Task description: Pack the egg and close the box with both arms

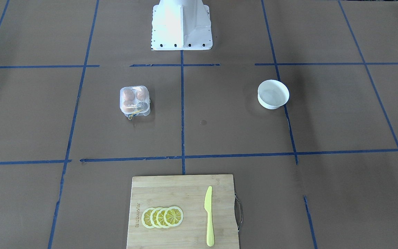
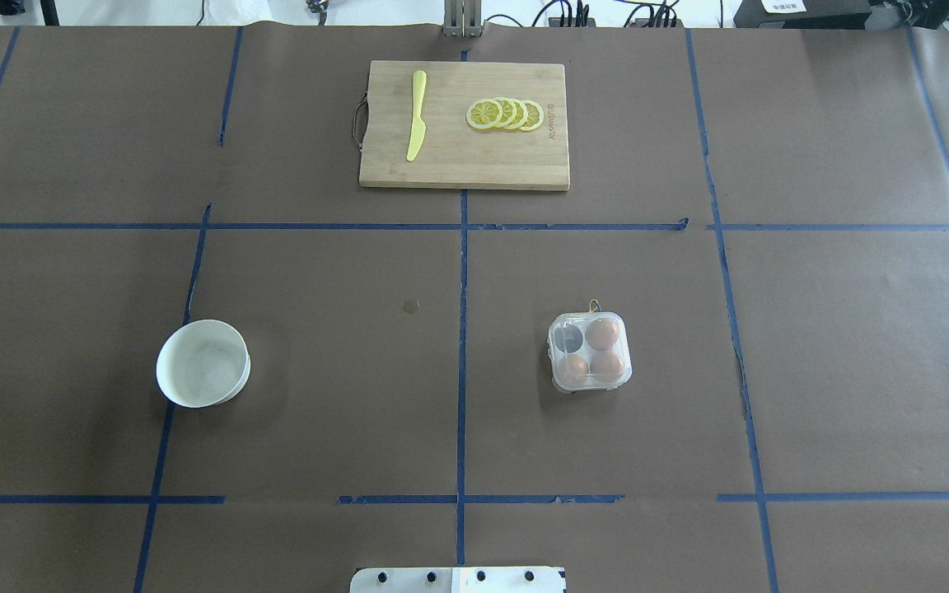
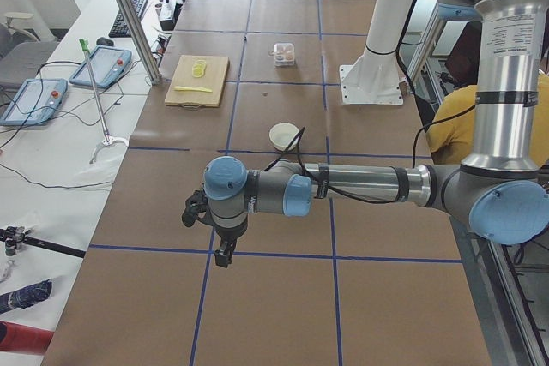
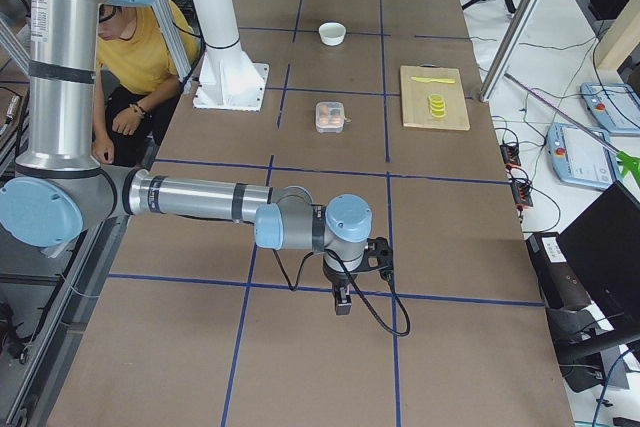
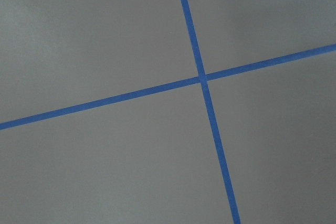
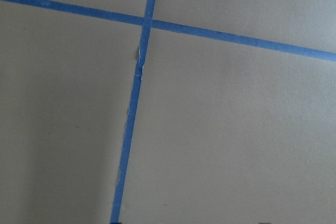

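Overhead exterior shows the box (image 2: 591,352), three eggs (image 2: 603,333) inside, on my right side of the table (image 2: 318,412), well apart from my left gripper (image 3: 225,257) and right gripper (image 4: 342,304), whose openings I cannot tell.

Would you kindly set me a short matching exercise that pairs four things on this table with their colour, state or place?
Things:
1. box
2. bowl
3. knife
4. lemon slices

Descriptions:
A. overlapping in a row on the cutting board
B. clear, with three eggs inside and one cell empty
C. white, round and empty
D. pale yellow-green, lying flat near the board's handle end

Right pairs: 1-B, 2-C, 3-D, 4-A.
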Tool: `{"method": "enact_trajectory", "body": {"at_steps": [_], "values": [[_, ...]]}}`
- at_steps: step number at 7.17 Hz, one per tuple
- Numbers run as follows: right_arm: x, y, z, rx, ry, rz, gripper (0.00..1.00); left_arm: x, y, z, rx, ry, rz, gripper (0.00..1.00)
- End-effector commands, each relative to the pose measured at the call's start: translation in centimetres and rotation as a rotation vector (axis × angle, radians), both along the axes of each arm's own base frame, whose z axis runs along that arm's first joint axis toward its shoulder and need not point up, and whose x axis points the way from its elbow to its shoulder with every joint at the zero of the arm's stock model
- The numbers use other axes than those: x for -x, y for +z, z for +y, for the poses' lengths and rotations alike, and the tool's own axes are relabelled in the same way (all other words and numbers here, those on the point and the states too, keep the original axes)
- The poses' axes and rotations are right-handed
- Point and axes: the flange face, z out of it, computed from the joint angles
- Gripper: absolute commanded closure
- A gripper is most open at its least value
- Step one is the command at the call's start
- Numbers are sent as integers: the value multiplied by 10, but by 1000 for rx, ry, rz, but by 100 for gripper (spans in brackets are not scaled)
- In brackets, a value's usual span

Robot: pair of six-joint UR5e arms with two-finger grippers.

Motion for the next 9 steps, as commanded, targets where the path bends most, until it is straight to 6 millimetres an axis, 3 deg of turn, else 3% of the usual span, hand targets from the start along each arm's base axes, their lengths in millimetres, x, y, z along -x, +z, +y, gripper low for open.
{"method": "enact_trajectory", "body": {"at_steps": [1, 3, 9], "values": [[0, 2, 2, 10, 6, -4, 0, 0, -1, -1, -3, 0, 1, 0], [-1, 9, 11, 26, 8, -4, 0, 0, -5, -5, -12, 0, 1, 0], [0, -2, -2, -1, 8, -4, 0, 0, 6, 4, -3, 0, 15, 0]]}}
